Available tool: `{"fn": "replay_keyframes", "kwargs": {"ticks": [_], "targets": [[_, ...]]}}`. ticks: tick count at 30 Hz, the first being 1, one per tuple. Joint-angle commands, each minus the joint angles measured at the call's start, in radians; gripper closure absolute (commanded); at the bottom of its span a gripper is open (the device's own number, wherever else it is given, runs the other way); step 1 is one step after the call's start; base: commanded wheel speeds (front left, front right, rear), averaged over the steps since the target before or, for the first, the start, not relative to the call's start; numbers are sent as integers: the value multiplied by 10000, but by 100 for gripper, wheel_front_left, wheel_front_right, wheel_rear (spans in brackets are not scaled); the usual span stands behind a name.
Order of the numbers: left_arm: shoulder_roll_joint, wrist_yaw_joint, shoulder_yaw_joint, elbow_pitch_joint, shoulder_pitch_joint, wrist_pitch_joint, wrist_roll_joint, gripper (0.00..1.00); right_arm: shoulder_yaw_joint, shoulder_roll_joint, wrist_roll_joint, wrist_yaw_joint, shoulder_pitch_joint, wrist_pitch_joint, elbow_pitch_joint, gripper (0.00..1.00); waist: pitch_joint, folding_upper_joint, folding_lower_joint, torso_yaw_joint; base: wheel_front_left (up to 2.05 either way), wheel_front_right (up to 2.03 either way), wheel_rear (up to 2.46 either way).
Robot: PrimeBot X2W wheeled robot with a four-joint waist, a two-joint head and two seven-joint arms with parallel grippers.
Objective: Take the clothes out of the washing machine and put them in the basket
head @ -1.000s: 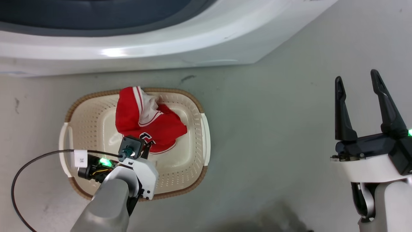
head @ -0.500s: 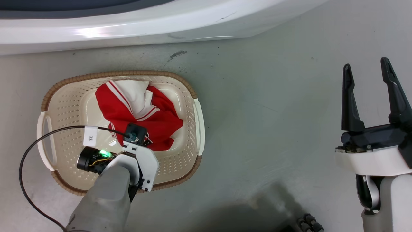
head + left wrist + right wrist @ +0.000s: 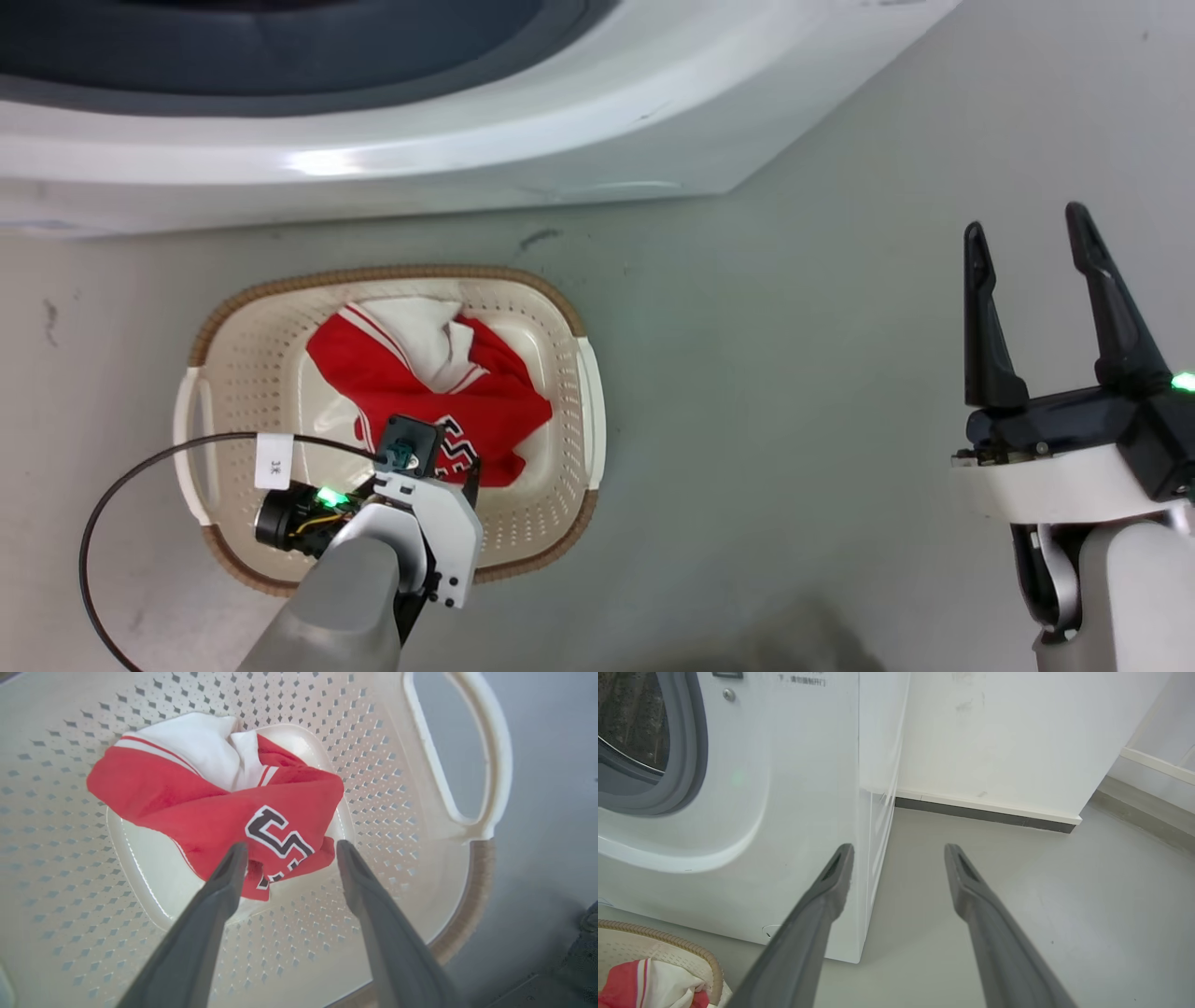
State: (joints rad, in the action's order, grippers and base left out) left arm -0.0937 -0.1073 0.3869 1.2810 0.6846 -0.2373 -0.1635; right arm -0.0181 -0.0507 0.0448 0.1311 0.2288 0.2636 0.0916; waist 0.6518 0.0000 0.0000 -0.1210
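The basket, cream with a brown rim, sits on the floor before the washing machine. One of the clothes, a red garment with white trim and black-and-white numerals, lies crumpled on the basket's bottom. My left gripper hangs open just over the garment, its fingertips either side of the numeral end, inside the basket. My right gripper stands open and empty over bare floor at the right. In the right wrist view my right gripper faces the washing machine corner.
A black cable with a white tag loops from my left wrist over the basket's left side. The machine's grey gasket rings the drum opening. A white wall with a dark baseboard runs behind; grey floor lies right of the basket.
The head camera has shifted. The red garment, bunched high against the basket's far rim a second ago, now lies lower and flatter on the basket's bottom. The right gripper keeps its pose.
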Motion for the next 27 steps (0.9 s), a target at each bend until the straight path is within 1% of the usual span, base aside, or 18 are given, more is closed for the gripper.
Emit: {"fn": "replay_keyframes", "kwargs": {"ticks": [1,5,8,13,18,23,27], "targets": [[16,-39,7,-66,-146,-94,-17,0,0,10,56,-7,-119,17,-55,0,-602,0,0,193,0,0,0],[97,22,-124,-472,-581,-276,-226,0,52,10,122,-7,-478,17,-205,0,-1352,0,0,377,0,0,0],[76,125,-215,-1373,-1034,-287,-263,0,28,8,188,-7,-724,19,-319,0,-1930,0,0,525,0,0,0],[-98,362,-520,-2999,-2073,-278,-290,0,68,10,253,-7,-1182,19,-482,0,-2831,0,0,654,0,0,0],[-207,622,-1024,-4695,-3208,-279,-312,0,50,10,287,-7,-1695,19,-588,0,-3623,0,0,785,0,0,0],[-224,917,-1689,-6578,-4218,-281,-219,0,87,10,277,-7,-2103,19,-676,0,-4225,0,0,880,0,0,0],[-133,1109,-2238,-8143,-4955,-280,-2,0,106,10,259,-7,-2322,19,-739,0,-4617,0,0,925,0,0,0]]}}
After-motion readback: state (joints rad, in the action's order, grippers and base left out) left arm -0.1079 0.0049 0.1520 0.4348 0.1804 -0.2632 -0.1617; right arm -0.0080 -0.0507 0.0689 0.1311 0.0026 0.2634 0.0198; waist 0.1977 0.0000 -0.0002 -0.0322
